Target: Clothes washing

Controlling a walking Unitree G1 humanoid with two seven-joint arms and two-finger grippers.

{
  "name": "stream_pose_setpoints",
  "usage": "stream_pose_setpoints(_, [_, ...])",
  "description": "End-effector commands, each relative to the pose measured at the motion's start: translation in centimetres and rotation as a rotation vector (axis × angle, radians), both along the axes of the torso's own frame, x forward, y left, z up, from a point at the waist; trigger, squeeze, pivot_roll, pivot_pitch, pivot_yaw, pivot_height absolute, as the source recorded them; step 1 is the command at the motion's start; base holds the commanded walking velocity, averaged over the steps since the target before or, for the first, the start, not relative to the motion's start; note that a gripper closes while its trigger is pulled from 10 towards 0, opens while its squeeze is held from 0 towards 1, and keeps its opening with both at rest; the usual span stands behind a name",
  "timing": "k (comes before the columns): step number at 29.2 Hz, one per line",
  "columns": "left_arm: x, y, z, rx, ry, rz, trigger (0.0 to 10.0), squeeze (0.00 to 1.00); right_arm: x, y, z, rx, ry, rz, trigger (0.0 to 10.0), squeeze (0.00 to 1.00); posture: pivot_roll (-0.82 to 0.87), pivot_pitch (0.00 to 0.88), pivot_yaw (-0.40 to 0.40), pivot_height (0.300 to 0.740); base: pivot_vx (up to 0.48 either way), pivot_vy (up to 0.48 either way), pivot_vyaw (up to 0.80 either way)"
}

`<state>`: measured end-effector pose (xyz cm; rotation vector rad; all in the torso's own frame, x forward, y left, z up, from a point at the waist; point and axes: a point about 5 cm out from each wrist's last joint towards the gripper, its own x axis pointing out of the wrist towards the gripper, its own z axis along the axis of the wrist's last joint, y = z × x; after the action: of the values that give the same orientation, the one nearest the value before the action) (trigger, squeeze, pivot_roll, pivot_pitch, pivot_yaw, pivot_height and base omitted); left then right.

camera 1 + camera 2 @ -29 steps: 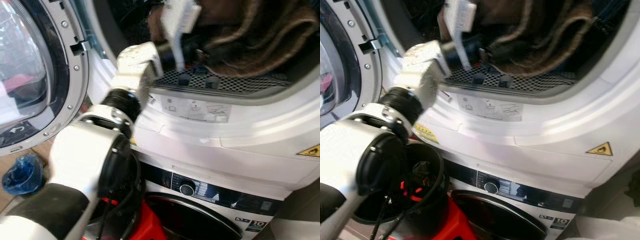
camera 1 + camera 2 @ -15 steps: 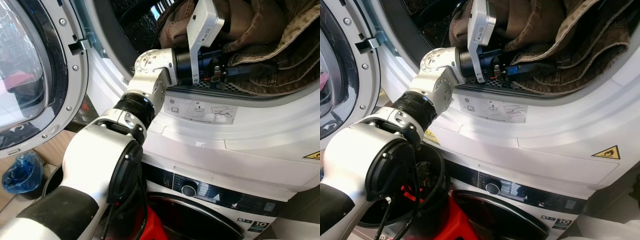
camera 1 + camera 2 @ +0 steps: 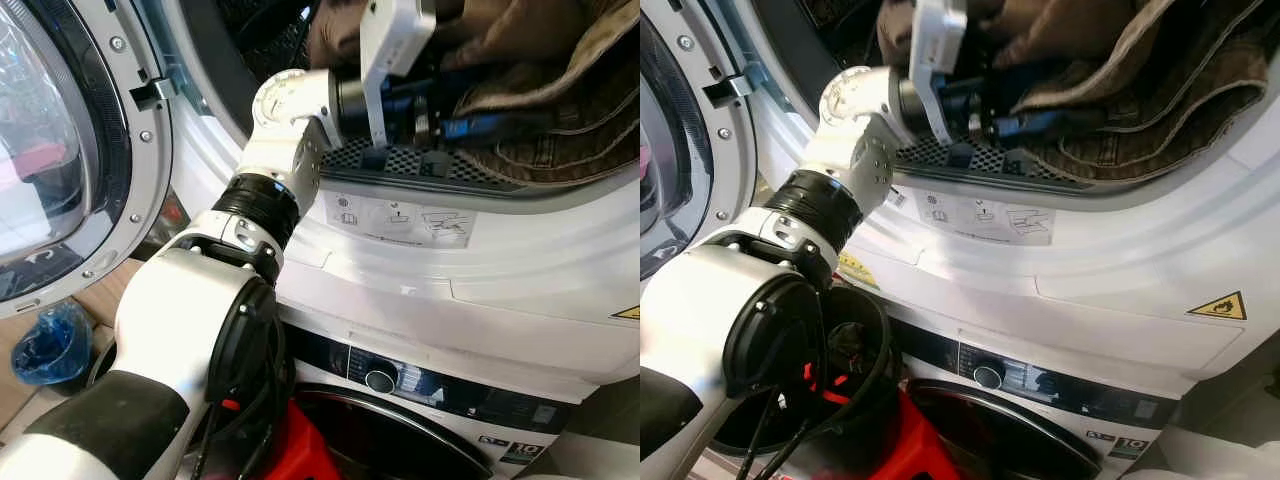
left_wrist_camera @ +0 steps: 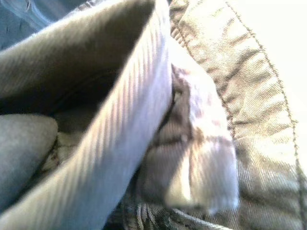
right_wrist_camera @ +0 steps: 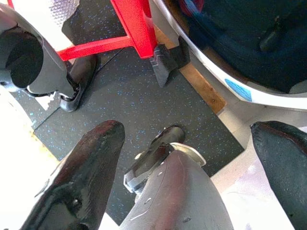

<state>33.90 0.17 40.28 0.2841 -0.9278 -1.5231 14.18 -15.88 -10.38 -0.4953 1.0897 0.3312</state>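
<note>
Stacked white machines, upper drum open (image 3: 470, 180), round door (image 3: 70, 150) swung out to the left. Brown clothes (image 3: 560, 90) heaped in the drum mouth, spilling over the perforated lip; tan stitched hems, twill weave, long folds running sideways. Left gripper (image 3: 480, 125) reaching in among the clothes, fingers buried, grip impossible to judge. Yellow warning triangle (image 3: 1223, 304) on the front. Right gripper (image 5: 187, 177) hanging over dark floor (image 5: 115, 86), fingers spread.

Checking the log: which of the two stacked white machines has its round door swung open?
The upper white machine: its glass door hangs open leftward, brown clothes in its drum around the left gripper. The lower machine, with the knob, stays closed.
</note>
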Motion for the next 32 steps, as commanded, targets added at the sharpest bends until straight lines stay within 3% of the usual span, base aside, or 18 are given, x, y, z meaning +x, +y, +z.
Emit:
stream_pose_setpoints(1, [-1.0, -0.7, 1.3, -0.015, -0.092, -0.005, 10.0, 0.00, -4.9, 0.9, -1.6, 0.006, 0.195, -0.006, 10.0, 0.00, -0.09, 0.059, 0.167, 0.740, 0.000, 0.000, 0.00])
stream_pose_setpoints(2, [-0.9, -0.9, 1.3, -0.033, -0.087, 0.016, 10.0, 0.00, -4.8, 0.9, -1.5, 0.006, 0.192, -0.005, 10.0, 0.00, -0.09, 0.059, 0.167, 0.740, 0.000, 0.000, 0.00])
stream_pose_setpoints(4, [0.0, -1.2, 1.8, -0.128, -0.029, 0.199, 10.0, 0.00, -4.5, 1.0, -1.5, 0.009, 0.184, -0.005, 10.0, 0.00, -0.09, 0.060, 0.167, 0.740, 0.000, 0.000, 0.00])
stream_pose_setpoints(5, [0.0, -1.2, 1.8, -0.128, -0.029, 0.199, 10.0, 0.00, -4.5, 1.0, -1.5, 0.009, 0.184, -0.005, 10.0, 0.00, -0.09, 0.060, 0.167, 0.740, 0.000, 0.000, 0.00])
stream_pose_setpoints(6, [0.6, -1.1, 2.3, -0.194, 0.026, 0.301, 10.0, 0.00, -4.4, 1.1, -1.4, 0.011, 0.181, -0.006, 10.0, 0.00, -0.09, 0.061, 0.166, 0.740, 0.000, 0.000, 0.00])
stream_pose_setpoints(19, [2.1, 0.3, 4.3, -0.355, 0.122, 0.590, 10.0, 0.00, -4.6, 1.0, -1.5, 0.004, 0.190, -0.002, 10.0, 0.00, -0.08, 0.064, 0.168, 0.740, 0.000, 0.000, 0.00])
stream_pose_setpoints(23, [2.9, 1.2, 5.4, -0.465, 0.220, 0.771, 10.0, 0.00, -4.6, 1.2, -1.5, 0.003, 0.191, 0.005, 10.0, 0.00, -0.08, 0.059, 0.170, 0.740, 0.000, 0.000, 0.00])
stream_pose_setpoints(28, [3.1, 1.7, 5.7, -0.501, 0.229, 0.822, 10.0, 0.00, -4.5, 1.2, -1.5, 0.004, 0.189, 0.004, 10.0, 0.00, -0.08, 0.057, 0.171, 0.740, 0.000, 0.000, 0.00])
stream_pose_setpoints(32, [3.8, 2.9, 5.8, -0.541, 0.263, 0.927, 10.0, 0.00, -4.4, 1.3, -1.4, 0.005, 0.186, 0.003, 10.0, 0.00, -0.09, 0.057, 0.170, 0.740, 0.000, 0.000, 0.00])
